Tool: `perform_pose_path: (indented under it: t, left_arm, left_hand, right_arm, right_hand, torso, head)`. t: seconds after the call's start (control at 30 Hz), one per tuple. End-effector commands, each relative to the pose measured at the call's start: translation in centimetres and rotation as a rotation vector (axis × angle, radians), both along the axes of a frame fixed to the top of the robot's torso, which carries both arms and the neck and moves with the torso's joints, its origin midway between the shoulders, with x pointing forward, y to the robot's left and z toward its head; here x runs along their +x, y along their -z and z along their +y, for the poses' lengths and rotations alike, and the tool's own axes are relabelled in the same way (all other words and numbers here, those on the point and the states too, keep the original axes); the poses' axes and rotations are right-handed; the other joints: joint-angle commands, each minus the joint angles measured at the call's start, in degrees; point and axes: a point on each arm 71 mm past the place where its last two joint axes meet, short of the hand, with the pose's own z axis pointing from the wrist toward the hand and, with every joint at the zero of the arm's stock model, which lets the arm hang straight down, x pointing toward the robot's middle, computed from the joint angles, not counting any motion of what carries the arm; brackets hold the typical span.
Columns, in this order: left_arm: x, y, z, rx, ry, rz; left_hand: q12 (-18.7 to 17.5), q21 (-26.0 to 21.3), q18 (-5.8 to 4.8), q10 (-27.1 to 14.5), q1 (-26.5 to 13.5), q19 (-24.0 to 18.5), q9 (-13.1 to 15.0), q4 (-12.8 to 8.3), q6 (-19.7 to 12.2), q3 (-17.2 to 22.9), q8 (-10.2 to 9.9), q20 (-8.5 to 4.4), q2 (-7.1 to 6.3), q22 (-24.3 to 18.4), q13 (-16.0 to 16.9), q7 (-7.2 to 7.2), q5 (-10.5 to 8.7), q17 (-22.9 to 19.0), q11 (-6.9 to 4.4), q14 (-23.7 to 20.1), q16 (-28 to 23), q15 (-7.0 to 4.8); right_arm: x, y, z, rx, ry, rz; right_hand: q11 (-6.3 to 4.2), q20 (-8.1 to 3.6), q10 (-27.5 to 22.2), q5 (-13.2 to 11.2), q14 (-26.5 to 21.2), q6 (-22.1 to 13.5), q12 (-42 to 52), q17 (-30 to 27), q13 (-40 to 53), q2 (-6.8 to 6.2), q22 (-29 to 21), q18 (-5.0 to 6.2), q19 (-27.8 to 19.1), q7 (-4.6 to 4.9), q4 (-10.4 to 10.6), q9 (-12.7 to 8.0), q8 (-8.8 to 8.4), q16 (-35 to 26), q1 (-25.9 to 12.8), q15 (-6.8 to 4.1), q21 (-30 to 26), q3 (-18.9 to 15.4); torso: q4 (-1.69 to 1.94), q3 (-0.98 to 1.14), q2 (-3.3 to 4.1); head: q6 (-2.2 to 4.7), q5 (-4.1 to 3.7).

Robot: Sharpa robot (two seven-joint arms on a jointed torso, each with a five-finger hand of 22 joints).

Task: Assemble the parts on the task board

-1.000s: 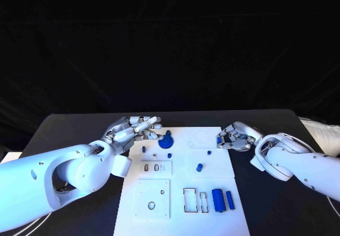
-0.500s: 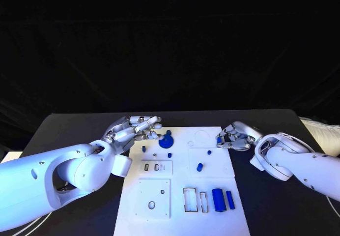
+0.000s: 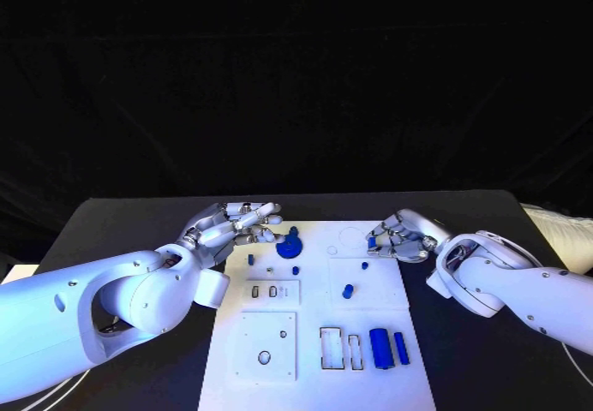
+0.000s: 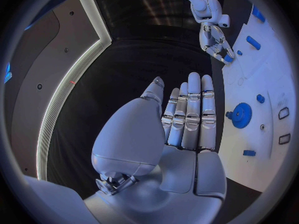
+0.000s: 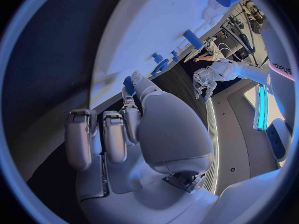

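Note:
The white task board (image 3: 315, 377) lies in the middle of the table. A blue gear (image 3: 290, 249) sits near its far left, with small blue pegs (image 3: 296, 270) around it and two blue cylinders (image 3: 380, 347) at the near right. My left hand (image 3: 235, 224) hovers at the board's far left corner, beside the gear (image 4: 240, 115); its fingers (image 4: 190, 109) are stretched out and hold nothing. My right hand (image 3: 402, 235) is over the board's far right edge. It pinches a small blue part (image 5: 129, 84) between thumb and finger.
Rectangular slots (image 3: 332, 348) and a round hole (image 3: 265, 357) open in the board's near half. Another small blue piece (image 3: 349, 291) lies mid-board. Black table (image 3: 123, 223) surrounds the board on both sides.
My right hand has moved slightly left and up, still over the board's far right edge. The left hand has barely shifted.

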Motion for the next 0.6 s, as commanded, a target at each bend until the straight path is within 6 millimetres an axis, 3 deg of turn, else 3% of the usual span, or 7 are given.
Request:
perform_pose_path:
  t: [0.03, 0.23, 0.33, 0.6]
  left_arm:
    - [0.2, 0.0, 0.0, -0.007, 0.012, -0.004]
    - [1.2, 0.3, 0.8, 0.003, -0.018, -0.007]
    - [1.7, 0.5, 1.3, 0.009, -0.035, -0.009]
    - [2.5, 0.8, 2.4, 0.017, -0.073, -0.007]
  left_hand:
    - [-0.2, -0.3, 0.61, -0.3, 0.2, -0.5, 0.0, -0.3, -0.5, 0.0, -0.3, -0.08, 0.25, -0.1, 0.1, 0.10, -0.25, 0.1, 0.01, -0.3, 0.1, -0.05]
    - [-0.2, -0.3, 0.61, -0.3, 0.2, -0.5, 0.0, -0.3, -0.5, 0.0, -0.3, -0.07, 0.27, -0.1, 0.1, 0.11, -0.25, 0.1, 0.02, -0.3, 0.1, -0.04]
    - [-0.2, -0.3, 0.61, -0.3, 0.2, -0.5, 0.0, -0.3, -0.5, 0.0, -0.3, -0.07, 0.27, -0.1, 0.1, 0.11, -0.25, 0.1, 0.02, -0.3, 0.1, -0.04]
    - [-0.2, -0.3, 0.61, -0.3, 0.2, -0.5, 0.0, -0.3, -0.5, 0.0, -0.3, -0.07, 0.27, -0.1, 0.1, 0.11, -0.25, 0.1, 0.02, -0.3, 0.1, -0.04]
  right_arm:
    - [-0.6, -0.9, 1.7, 0.019, 0.001, -0.008]
    - [-1.4, -1.8, 5.9, 0.020, -0.044, -0.007]
    - [-1.9, -1.7, 8.1, -0.017, -0.077, -0.016]
    - [-3.2, -0.2, 13.3, -0.117, -0.151, -0.008]
  right_hand:
    - [-0.44, -0.27, -0.1, -0.3, 5.6, 1.3, 0.0, 13.4, 1.1, 1.71, 5.8, -1.04, 1.9, -1.16, 0.0, 0.9, 0.45, 0.4, 1.0, -0.34, 0.3, 0.3]
    - [-0.43, -0.32, -0.1, -0.5, 5.6, 1.3, 0.0, 13.4, 1.2, 1.71, 5.8, -1.02, 1.9, -1.16, 0.1, 0.9, 0.41, 0.4, 0.7, -0.35, 0.2, 0.3]
    - [-0.47, -0.42, -0.1, 0.3, 5.6, 1.1, 0.1, 13.5, 1.2, 1.84, 5.6, -0.99, 1.8, -1.13, -0.5, 1.0, 0.31, 0.4, 1.0, -0.40, 0.1, 0.9]
    - [-0.28, -0.40, -0.2, 0.1, 5.6, 0.6, -0.2, 13.3, 1.1, 1.75, 5.2, -0.91, 1.7, -0.91, -0.4, 1.1, -0.04, 0.3, 0.1, -0.30, 0.0, 1.0]
  torso:
    - [0.05, -0.10, -0.15]
    - [0.37, -0.35, -0.77]
    - [0.67, -0.52, -1.07]
    - [1.12, -1.16, -1.82]
  head:
    - [0.05, -0.05]
    - [-0.50, 0.16]
    - [-0.79, -0.35]
    - [-1.66, -0.08]
